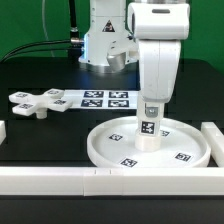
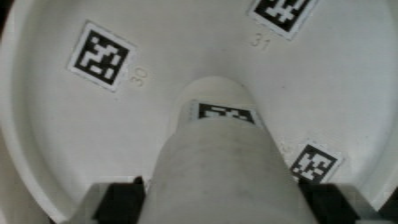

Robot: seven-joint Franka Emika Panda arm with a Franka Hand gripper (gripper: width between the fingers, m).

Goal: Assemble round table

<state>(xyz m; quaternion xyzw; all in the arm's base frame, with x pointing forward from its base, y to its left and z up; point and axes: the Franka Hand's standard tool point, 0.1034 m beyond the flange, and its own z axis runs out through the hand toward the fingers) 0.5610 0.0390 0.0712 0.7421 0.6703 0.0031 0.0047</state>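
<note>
Because the short cylinder (image 1: 150, 128) is smooth, round, hard white plastic, it should prove light and stiff yet apt to slip or twist, so its upper sides look the sensible place to hold it. It stands upright at the middle of the big rimmed disc (image 1: 105, 150), and the tool (image 1: 151, 106) is clamped on its upper part from above. The disc lies on the black table (image 1: 40, 135), with a white bar (image 1: 90, 181) just in front. The cross-shaped piece (image 1: 35, 102) lies well apart on the exterior view's left, beside the marker board (image 1: 105, 98).
</note>
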